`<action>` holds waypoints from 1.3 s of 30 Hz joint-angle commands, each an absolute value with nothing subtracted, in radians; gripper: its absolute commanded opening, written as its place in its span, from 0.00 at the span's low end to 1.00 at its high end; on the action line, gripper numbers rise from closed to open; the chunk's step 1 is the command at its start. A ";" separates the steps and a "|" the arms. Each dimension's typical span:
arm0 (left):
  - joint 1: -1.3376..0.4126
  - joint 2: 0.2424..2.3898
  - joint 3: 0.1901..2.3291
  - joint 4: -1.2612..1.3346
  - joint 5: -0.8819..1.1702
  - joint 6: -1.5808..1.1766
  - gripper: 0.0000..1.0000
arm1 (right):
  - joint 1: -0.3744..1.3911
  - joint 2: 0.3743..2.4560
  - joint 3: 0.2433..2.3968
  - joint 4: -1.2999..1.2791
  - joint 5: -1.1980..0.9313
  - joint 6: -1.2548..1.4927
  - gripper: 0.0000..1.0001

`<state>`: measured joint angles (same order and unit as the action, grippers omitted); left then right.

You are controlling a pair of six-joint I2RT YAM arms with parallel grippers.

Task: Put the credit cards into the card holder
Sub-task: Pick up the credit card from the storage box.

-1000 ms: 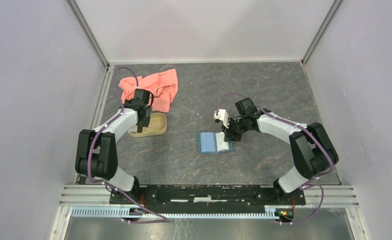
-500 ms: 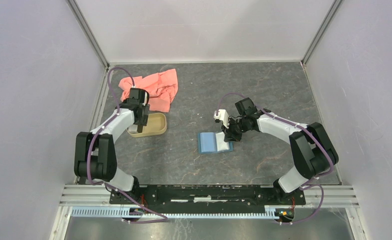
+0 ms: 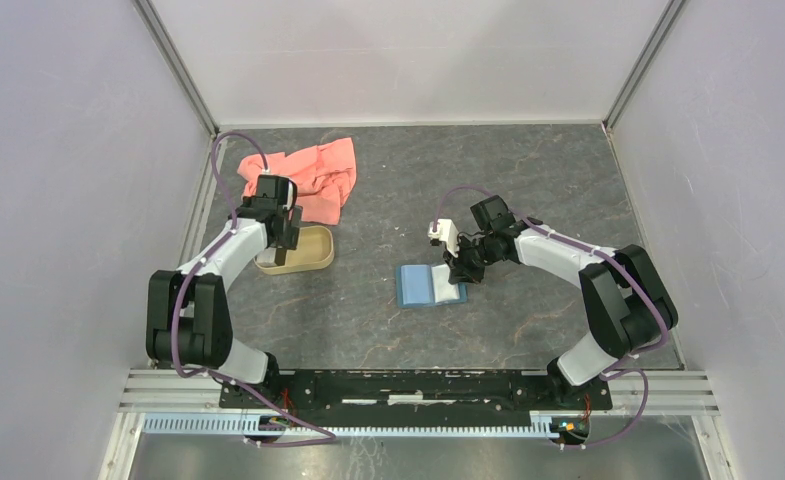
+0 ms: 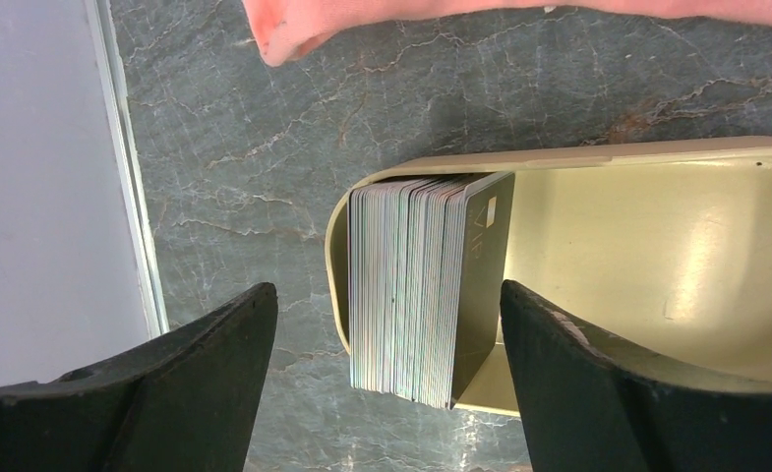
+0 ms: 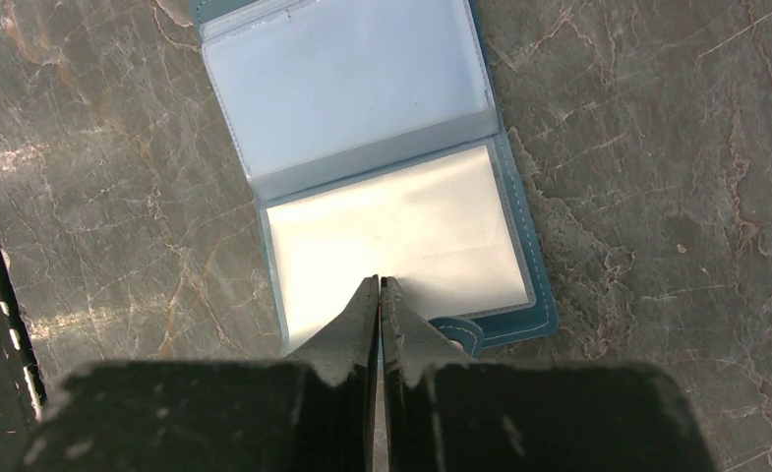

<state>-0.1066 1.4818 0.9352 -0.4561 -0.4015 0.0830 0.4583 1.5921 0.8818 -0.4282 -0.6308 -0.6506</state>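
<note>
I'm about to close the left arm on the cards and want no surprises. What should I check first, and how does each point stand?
1. The left gripper is open, straddling the cards: ok.
2. The cards stand on edge in the dish: ok.
3. Only one card would be taken: not ok, the opening spans the whole stack.
4. The card holder lies open: ok.
5. The right gripper is shut, tips on the holder's pale page: ok; how firmly, cannot tell.
6. The cloth is clear of the dish: ok.
</note>
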 commanded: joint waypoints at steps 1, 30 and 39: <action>-0.097 1.497 0.949 -0.429 -0.390 0.074 0.91 | 0.463 1.579 0.900 -0.428 -0.657 -0.664 0.08; -0.037 1.481 0.962 -0.439 -0.367 0.048 0.73 | 0.463 1.582 0.902 -0.434 -0.663 -0.672 0.08; -0.037 1.457 0.957 -0.437 -0.343 0.048 0.68 | 0.463 1.582 0.902 -0.438 -0.664 -0.675 0.08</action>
<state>-0.0463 1.5002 0.9352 -0.4557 -0.3336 0.0792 0.4583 1.5921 0.8818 -0.4332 -0.6376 -0.6575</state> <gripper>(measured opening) 0.692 0.077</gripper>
